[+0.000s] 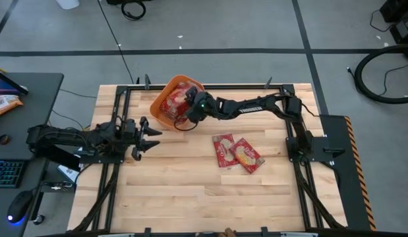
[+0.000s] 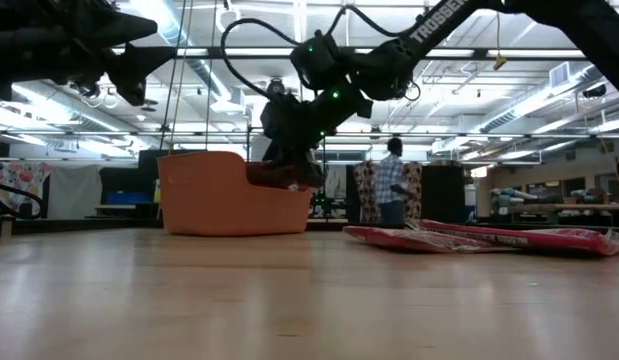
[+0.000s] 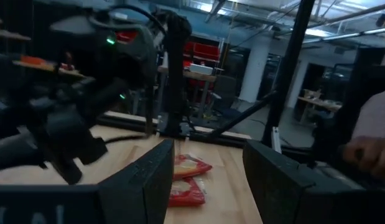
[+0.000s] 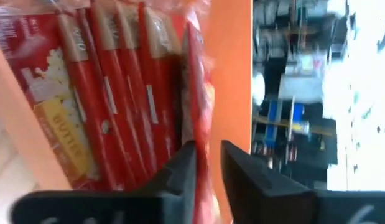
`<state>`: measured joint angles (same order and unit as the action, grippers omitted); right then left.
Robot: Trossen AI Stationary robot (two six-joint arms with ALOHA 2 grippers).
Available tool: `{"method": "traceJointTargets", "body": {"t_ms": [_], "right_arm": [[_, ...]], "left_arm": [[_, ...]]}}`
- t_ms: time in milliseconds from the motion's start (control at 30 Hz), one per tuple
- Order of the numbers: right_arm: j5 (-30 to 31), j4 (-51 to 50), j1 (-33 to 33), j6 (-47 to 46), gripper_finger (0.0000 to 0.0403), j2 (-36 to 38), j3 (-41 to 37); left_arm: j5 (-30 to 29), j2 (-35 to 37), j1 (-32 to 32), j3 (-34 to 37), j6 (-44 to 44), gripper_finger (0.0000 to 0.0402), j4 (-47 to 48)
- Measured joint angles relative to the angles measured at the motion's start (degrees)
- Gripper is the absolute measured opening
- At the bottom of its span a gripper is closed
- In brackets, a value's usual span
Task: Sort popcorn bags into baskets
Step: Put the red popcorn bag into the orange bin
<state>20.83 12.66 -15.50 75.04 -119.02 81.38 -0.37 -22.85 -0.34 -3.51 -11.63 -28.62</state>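
The orange tub (image 1: 169, 92) (image 2: 224, 195) stands at the table's far side with several red popcorn bags (image 4: 99, 93) upright on edge inside it. My right gripper (image 1: 190, 110) (image 4: 208, 165) reaches into the tub's right part and is opening to let go of one more red bag. Two further bags (image 1: 223, 150) (image 1: 248, 155) lie flat side by side near the table's middle, also visible in the low view (image 2: 489, 238) and the left wrist view (image 3: 189, 167). My left gripper (image 1: 148, 137) (image 3: 208, 180) hovers open over the table's left side, touching nothing. My right gripper is letting go of a red popcorn bag, its thin edge (image 4: 200, 134) between the two parting fingers (image 4: 180, 171). It comes from the table's right side, slanting down into the tub. The bag stands on edge between the other bags and the orange wall (image 4: 232, 74); its lower part is hidden.
The tub's right wall is close beside my right gripper. Bare wooden table (image 1: 190, 197) spreads across the near half. A black frame rail (image 1: 210, 85) runs along the far edge. A person stands in the room behind (image 2: 389, 185), and a hand (image 3: 366, 152) appears beyond the table.
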Motion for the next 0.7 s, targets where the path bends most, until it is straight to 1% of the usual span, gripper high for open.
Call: {"method": "traceJointTargets", "body": {"t_ms": [133, 200, 267, 300, 333, 367, 400, 433, 467, 533, 567, 600, 633, 700], "right_arm": [[11.0, 1.0, 1.8, -8.7, 0.0125, 1.5, 0.0], [17.0, -1.1, 3.0, -13.8, 0.0139, 2.7, 0.1], [24.2, -7.2, 4.8, -19.4, 0.0146, 3.8, 0.1], [27.3, -12.2, 6.0, -23.1, 0.0148, 4.8, 0.0], [29.5, -18.0, 7.4, -27.6, 0.0149, 5.8, 0.0], [29.9, -24.1, 8.9, -32.9, 0.0149, 7.2, 0.0], [28.9, -31.0, 10.4, -39.4, 0.0149, 8.6, 0.0], [26.0, -36.8, 11.7, -47.3, 0.0149, 9.9, 0.0], [20.9, -42.1, 12.7, -55.5, 0.0149, 11.1, 0.0], [8.8, -50.2, 14.0, -69.5, 0.0149, 12.9, 0.0], [3.8, -53.1, 14.4, -75.2, 0.0149, 13.4, 0.0], [0.4, -55.4, 14.9, -80.1, 0.015, 13.8, 0.0], [-1.5, -57.5, 15.7, -84.8, 0.015, 13.9, 0.0], [-1.7, -61.5, 18.1, -92.6, 0.0149, 13.4, -0.5]], "left_arm": [[-3.2, 0.0, 0.0, 0.0, 3.1, 0.0194, -0.2], [-4.8, 0.0, 0.0, 0.0, 3.9, 0.0194, -0.2], [-5.9, 0.0, 0.0, 0.0, 4.6, 0.0194, -0.1], [-6.2, 0.0, 0.0, 0.0, 4.8, 0.0194, 0.0], [-6.4, 0.0, 0.0, 0.0, 4.8, 0.0194, 0.0], [-6.5, 0.0, 0.0, 0.0, 4.8, 0.0194, 0.0], [-6.5, 0.0, 0.0, 0.0, 4.8, 0.0194, 0.0], [-6.5, 0.0, 0.0, 0.0, 4.8, 0.0194, 0.0], [-6.5, 0.0, 0.0, 0.0, 4.8, 0.0194, 0.0], [-6.5, 0.0, 0.0, 0.0, 4.8, 0.0194, 0.0], [-6.5, 0.0, 0.0, 0.0, 4.8, 0.0194, 0.0], [-6.5, 0.0, 0.0, 0.0, 4.8, 0.0194, -0.1], [-6.5, 0.0, 0.0, 0.0, 4.8, 0.0194, -0.2], [-6.5, 0.0, 0.0, 0.0, 4.8, 0.0194, -0.3]]}}
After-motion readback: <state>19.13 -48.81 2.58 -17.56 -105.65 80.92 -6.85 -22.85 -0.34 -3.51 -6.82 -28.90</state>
